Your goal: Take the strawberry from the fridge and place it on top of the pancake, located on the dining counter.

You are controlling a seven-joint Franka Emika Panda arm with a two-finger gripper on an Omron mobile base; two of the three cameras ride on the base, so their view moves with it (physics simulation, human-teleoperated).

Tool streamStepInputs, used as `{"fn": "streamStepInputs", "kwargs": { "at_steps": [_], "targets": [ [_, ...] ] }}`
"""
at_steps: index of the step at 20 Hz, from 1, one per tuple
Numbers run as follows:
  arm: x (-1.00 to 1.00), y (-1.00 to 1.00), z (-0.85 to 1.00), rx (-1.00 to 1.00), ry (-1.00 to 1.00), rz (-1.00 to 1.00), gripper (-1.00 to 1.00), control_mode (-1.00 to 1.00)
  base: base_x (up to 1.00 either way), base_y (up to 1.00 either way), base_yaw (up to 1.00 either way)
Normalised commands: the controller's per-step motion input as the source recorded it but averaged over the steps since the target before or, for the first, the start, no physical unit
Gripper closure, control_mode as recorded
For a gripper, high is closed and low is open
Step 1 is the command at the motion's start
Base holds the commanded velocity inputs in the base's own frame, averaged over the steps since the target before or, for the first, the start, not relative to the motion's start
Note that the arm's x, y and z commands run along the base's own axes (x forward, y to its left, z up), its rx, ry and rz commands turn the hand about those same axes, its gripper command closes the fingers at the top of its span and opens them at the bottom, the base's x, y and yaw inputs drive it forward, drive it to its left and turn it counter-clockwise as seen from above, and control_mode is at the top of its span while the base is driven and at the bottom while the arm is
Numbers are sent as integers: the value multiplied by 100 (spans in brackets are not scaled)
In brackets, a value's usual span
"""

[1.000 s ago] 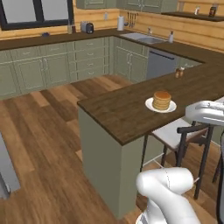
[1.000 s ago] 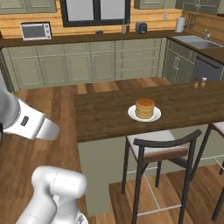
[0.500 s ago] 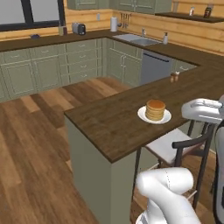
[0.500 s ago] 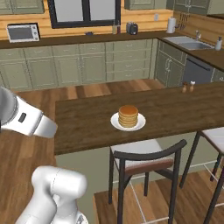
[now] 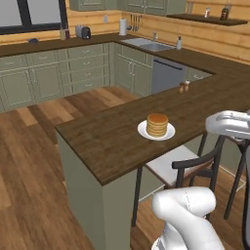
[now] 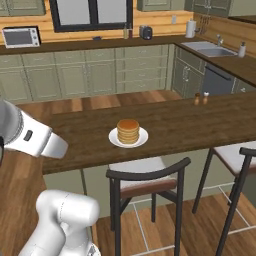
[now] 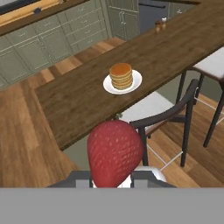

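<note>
In the hand view a big-looking red strawberry (image 7: 115, 151) sits between my gripper (image 7: 114, 178) jaws, which are shut on it. Beyond it, a stack of golden pancake (image 7: 121, 75) rests on a white plate (image 7: 136, 80) on the dark-brown dining counter (image 7: 74, 98). The same pancake (image 5: 157, 124) stands mid-counter in the left base view and in the right base view as the pancake (image 6: 128, 131). My hand is held back from the dining counter (image 6: 175, 127), on the chair side. The fridge is out of view.
A dark-framed chair (image 6: 145, 185) stands tucked under the counter just before the plate, and a stool (image 6: 235, 155) sits to its right. Two small shakers (image 6: 201, 98) stand on the counter's far right. Wall cabinets and a sink (image 5: 149, 45) line the back.
Both base views have shifted as the base drove: the counter and pancake now lie closer and more central. The pancake itself has not moved on the counter.
</note>
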Motion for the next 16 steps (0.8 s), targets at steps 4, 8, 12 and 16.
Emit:
{"fn": "streamStepInputs", "kwargs": {
  "at_steps": [4, 8, 12, 16],
  "targets": [
    [0, 0, 0, 0, 0, 0, 100, 100, 99, -2, 15],
    [50, 0, 0, 6, 3, 5, 100, -100, 50, 0, 7],
    [100, 9, 0, 3, 23, 1, 100, -100, 0, 0, 0],
    [100, -5, -15, 1, 27, 1, 100, -100, 0, 0, 0]
  ]
}}
